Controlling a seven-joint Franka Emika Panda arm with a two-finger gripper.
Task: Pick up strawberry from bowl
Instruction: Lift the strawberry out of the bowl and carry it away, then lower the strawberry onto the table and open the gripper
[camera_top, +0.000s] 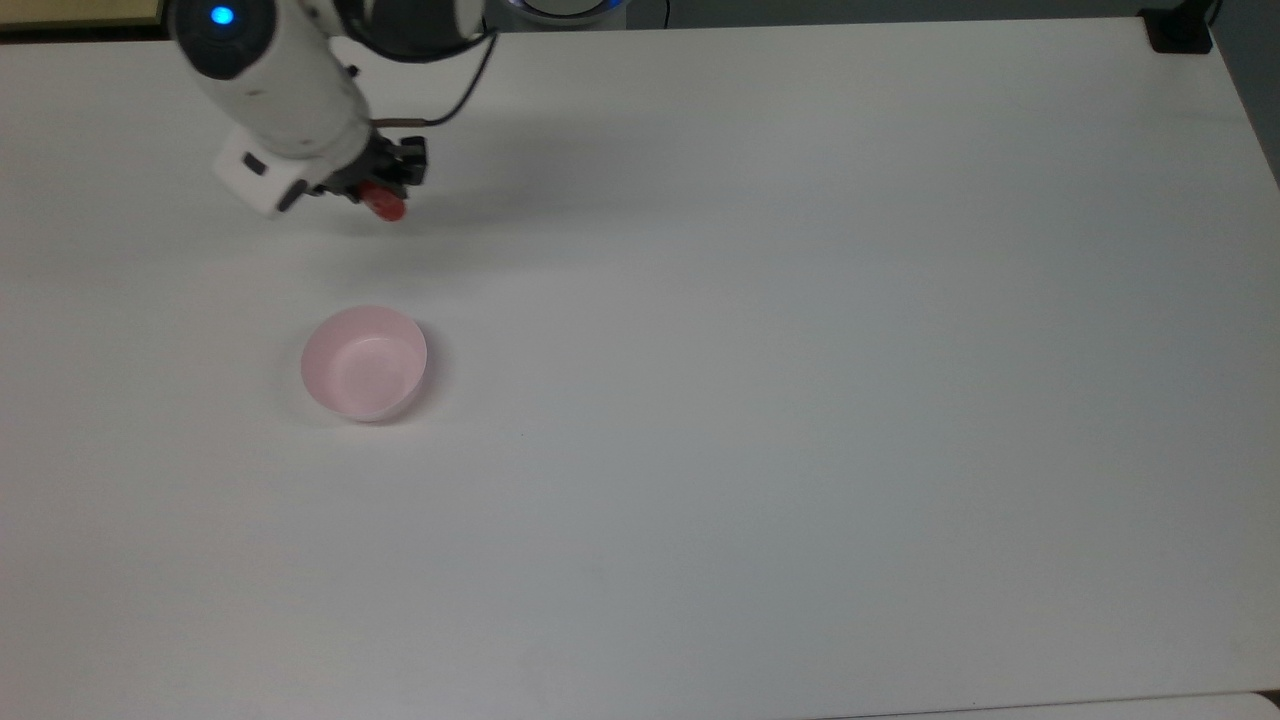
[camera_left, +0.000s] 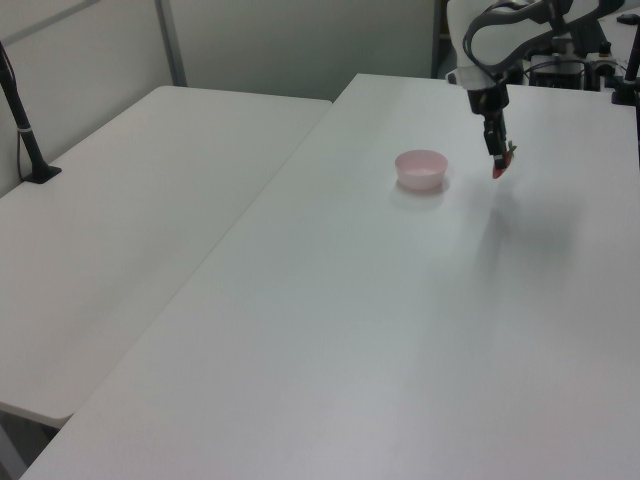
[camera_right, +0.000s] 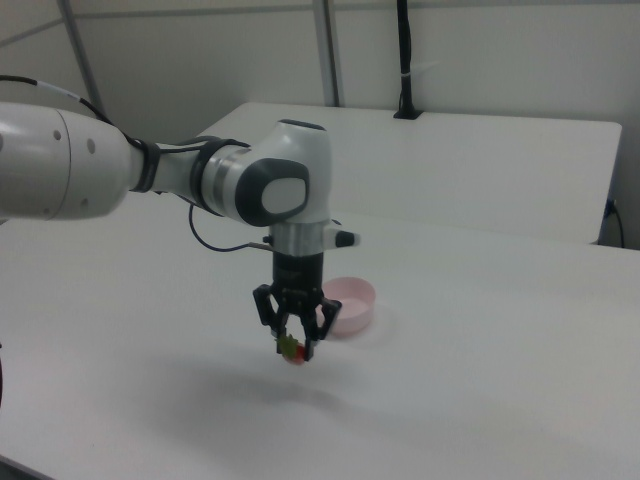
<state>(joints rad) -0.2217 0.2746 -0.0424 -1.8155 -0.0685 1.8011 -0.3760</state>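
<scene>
A: Current step? The hand is closed on the strawberry, held above the bench, well apart from the empty bowl.

B: Pick appears complete. Next: lower the strawberry to the bench and release it.

A: Obscured?

B: In the top view the arm covers the fruit's cap; only its red tip shows.

Glossy white arm with dark grey joint bands, blue status light, thin black cable, black jaws.
</scene>
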